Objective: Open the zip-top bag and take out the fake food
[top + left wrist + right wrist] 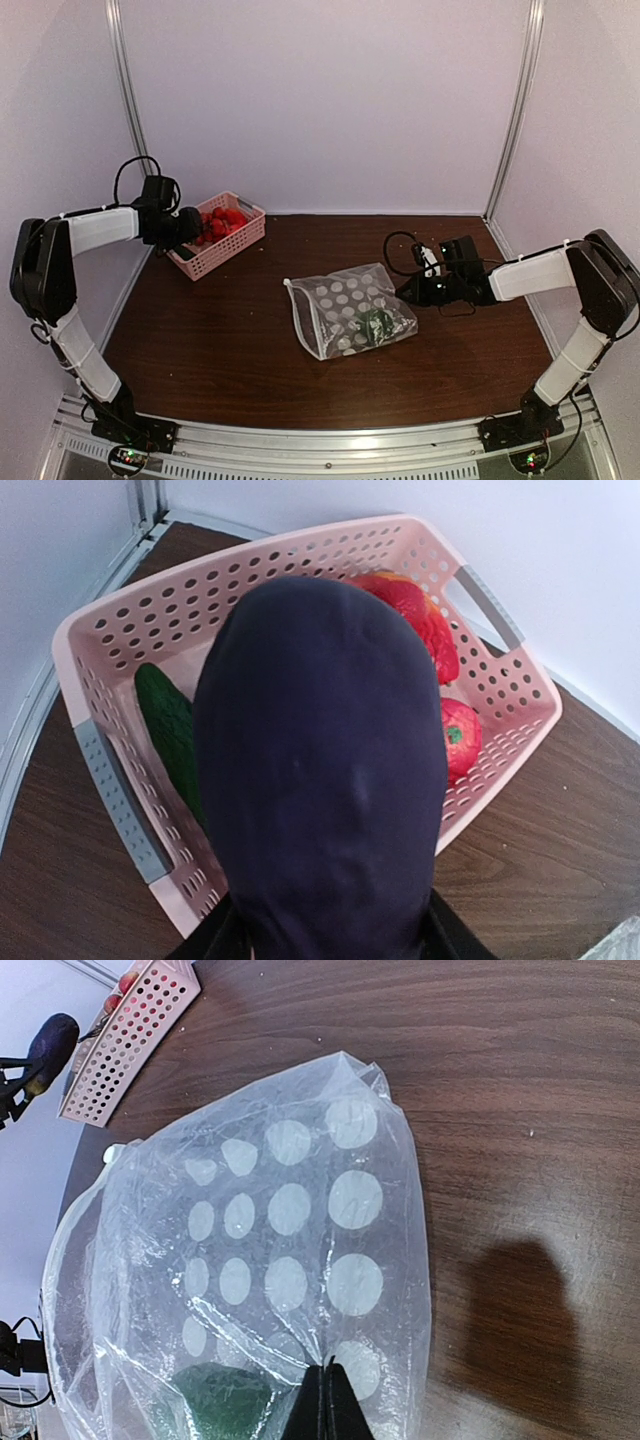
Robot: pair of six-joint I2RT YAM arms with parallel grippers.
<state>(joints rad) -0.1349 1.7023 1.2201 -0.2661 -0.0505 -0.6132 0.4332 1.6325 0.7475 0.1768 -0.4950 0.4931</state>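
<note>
Gripping purple piece (320, 770) over basket (300, 555) (left jaws), right jaws pinching bag (290, 1210) edge.

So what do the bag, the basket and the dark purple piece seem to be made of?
The bag: thin clear plastic film, glossy; it crinkles and the table shows through. The basket: rigid pink moulded plastic, matte, with round holes and grey handles. The purple piece: probably smooth plastic or rubber, dull sheen; too close to say.
</note>
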